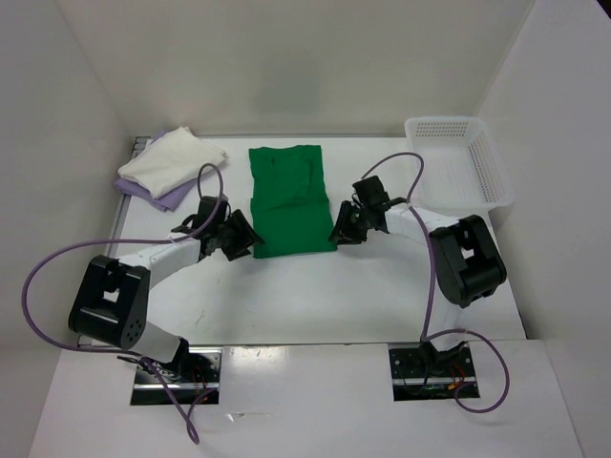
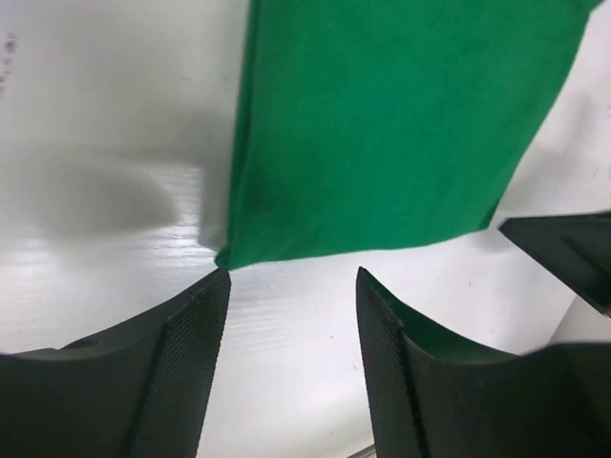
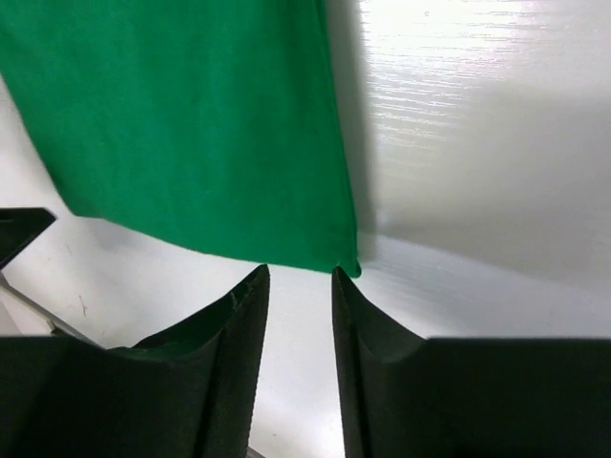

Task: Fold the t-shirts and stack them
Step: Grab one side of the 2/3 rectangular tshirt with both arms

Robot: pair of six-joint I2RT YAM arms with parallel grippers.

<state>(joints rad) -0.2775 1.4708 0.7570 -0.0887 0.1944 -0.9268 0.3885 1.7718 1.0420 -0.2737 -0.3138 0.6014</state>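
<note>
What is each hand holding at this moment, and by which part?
Nothing is held. The left hand and the right hand are both open, each just short of a near corner of the green t-shirt, with no cloth inside it.

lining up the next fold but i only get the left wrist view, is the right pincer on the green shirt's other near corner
Observer: Not gripping. The right pincer is open, its tips just short of the green shirt's near right corner.
Operator: ok, where are the other shirts
Observer: The white shirt lies folded on the lavender shirt at the table's far left corner.
</note>
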